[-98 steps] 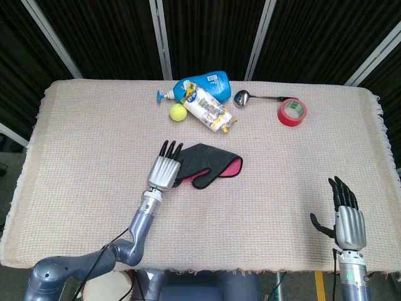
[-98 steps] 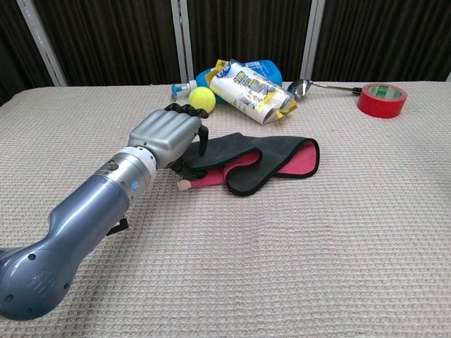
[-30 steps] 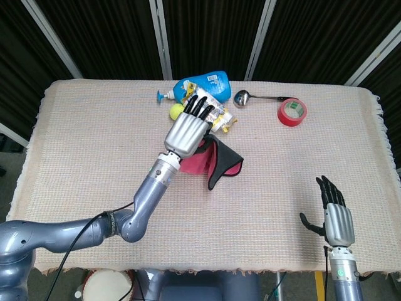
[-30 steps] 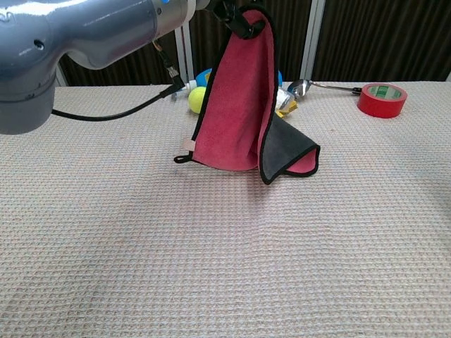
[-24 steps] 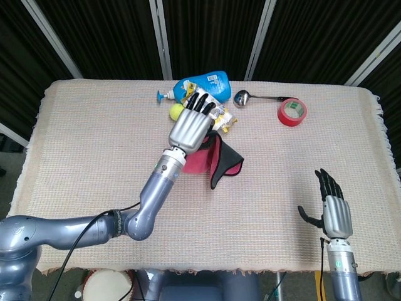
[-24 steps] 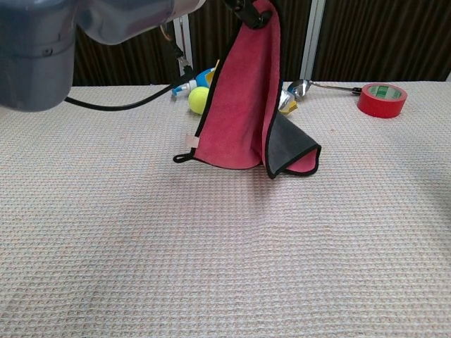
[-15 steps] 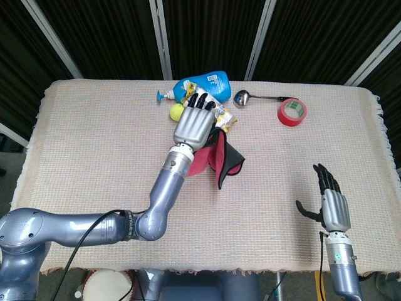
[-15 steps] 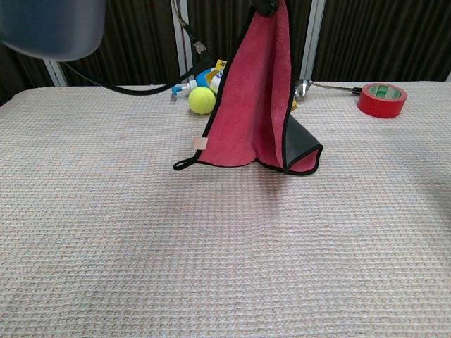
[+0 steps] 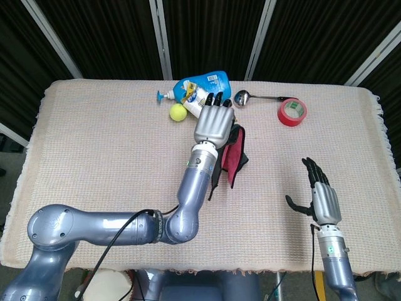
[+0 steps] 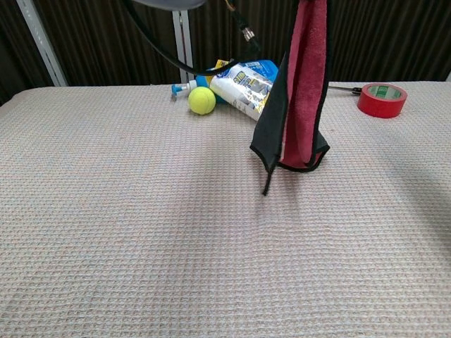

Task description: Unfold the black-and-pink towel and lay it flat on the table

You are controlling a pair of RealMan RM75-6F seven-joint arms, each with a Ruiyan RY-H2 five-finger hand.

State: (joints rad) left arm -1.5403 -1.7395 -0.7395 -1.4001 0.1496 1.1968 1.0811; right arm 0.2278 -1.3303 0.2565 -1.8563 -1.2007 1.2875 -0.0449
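The left hand [image 9: 214,123] has carried the black-and-pink towel [image 10: 299,91] up and toward the robot's right over the last second. It now holds the cloth by its top edge, high above the desk [image 9: 94,144], so the towel hangs in a narrow vertical drape instead of the broad pink sheet it showed a moment ago. In the chest view only the lowest hem looks to touch the desk, and a thin black loop dangles just beside it. The fold has fallen partly open, but the 2 halves still hang close together, so spreading probably remains to be done.

The right hand [image 9: 318,197] has crept forward and is held level above the desk near its front edge, fingers apart, holding nothing. It is well apart from the towel.

The towel is soft, plush cloth, black on 1 face and pink on the other, with dark piping. The desk cover is a beige waffle weave with fringed ends. Behind the towel lie a fuzzy yellow tennis ball [image 10: 202,100], a glossy blue bottle [image 9: 203,83], a crinkled snack packet [image 10: 243,84], a metal spoon [image 9: 250,97] and a red tape roll [image 10: 379,99].
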